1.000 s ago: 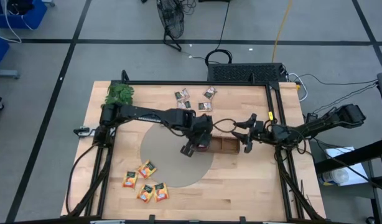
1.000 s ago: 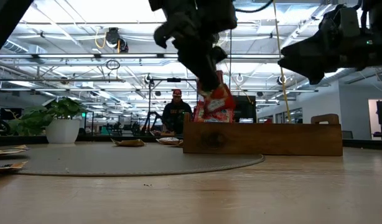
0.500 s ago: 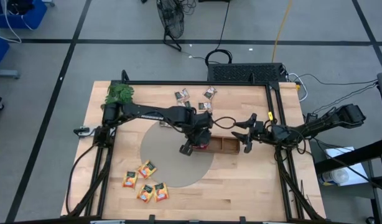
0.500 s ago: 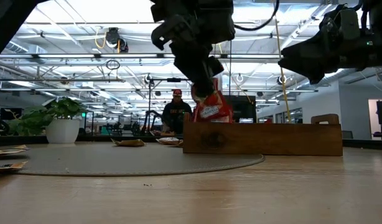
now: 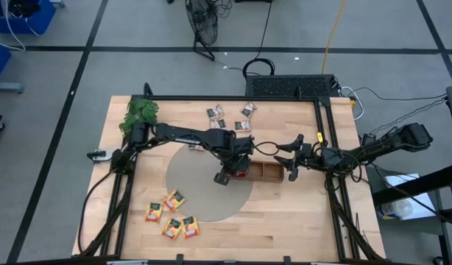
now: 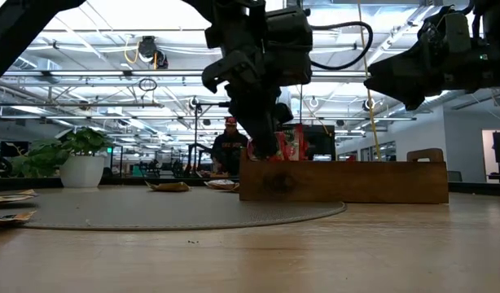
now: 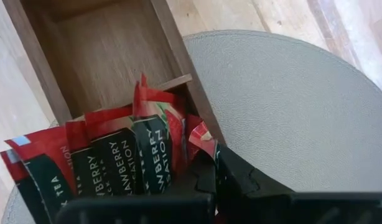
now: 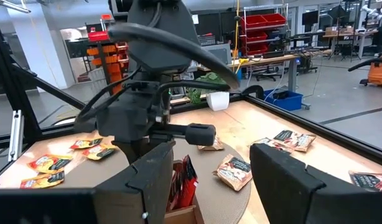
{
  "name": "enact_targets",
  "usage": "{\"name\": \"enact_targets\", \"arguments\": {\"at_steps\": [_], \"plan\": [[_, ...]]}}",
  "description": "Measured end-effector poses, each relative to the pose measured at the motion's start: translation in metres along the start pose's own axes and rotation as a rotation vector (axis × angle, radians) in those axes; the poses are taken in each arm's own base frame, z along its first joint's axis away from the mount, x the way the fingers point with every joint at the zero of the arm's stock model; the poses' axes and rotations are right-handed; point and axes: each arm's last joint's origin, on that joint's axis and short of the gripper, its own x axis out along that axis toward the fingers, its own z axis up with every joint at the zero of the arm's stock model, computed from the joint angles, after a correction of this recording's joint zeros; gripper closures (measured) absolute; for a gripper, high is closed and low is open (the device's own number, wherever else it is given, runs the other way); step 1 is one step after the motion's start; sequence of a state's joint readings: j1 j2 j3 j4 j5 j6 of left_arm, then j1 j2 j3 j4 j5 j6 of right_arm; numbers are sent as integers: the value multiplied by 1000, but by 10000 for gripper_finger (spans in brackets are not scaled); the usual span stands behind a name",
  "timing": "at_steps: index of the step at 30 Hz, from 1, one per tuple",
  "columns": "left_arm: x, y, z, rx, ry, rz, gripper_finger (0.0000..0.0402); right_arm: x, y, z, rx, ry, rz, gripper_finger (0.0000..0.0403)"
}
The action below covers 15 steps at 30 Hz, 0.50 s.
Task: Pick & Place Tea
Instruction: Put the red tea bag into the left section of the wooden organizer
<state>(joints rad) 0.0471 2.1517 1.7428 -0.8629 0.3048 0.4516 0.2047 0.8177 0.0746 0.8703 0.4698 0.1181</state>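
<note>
Red tea sachets [image 7: 110, 158] hide your left gripper's [image 5: 237, 171] pinched fingertips inside the wooden tray [image 5: 269, 172], probably gripping one; right gripper [image 5: 291, 157] waits, jaws wide.

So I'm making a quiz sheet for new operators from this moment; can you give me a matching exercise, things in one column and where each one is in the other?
Things:
1. red tea sachets
2. orange-yellow tea sachets
3. grey-white tea sachets
4. green leafy sprig

Places:
A. far left corner of the table
B. bare wood at the near left
C. end compartment of the wooden tray, at the left claw
D. far edge, beyond the round grey mat

Pairs: 1-C, 2-B, 3-D, 4-A
</note>
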Motion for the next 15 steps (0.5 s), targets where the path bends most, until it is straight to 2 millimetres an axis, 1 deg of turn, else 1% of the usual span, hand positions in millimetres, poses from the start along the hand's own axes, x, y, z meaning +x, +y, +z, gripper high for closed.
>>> {"name": "enact_targets", "arguments": {"at_steps": [6,12,15], "plan": [[1,-1,0,-16,1,0,377,0,0,0,0,1,0,206],[1,0,0,-70,10,19,356,0,0,0,-1,5,0,206],[1,0,0,-97,18,37,339,0,0,-1,-2,6,-1,206]]}}
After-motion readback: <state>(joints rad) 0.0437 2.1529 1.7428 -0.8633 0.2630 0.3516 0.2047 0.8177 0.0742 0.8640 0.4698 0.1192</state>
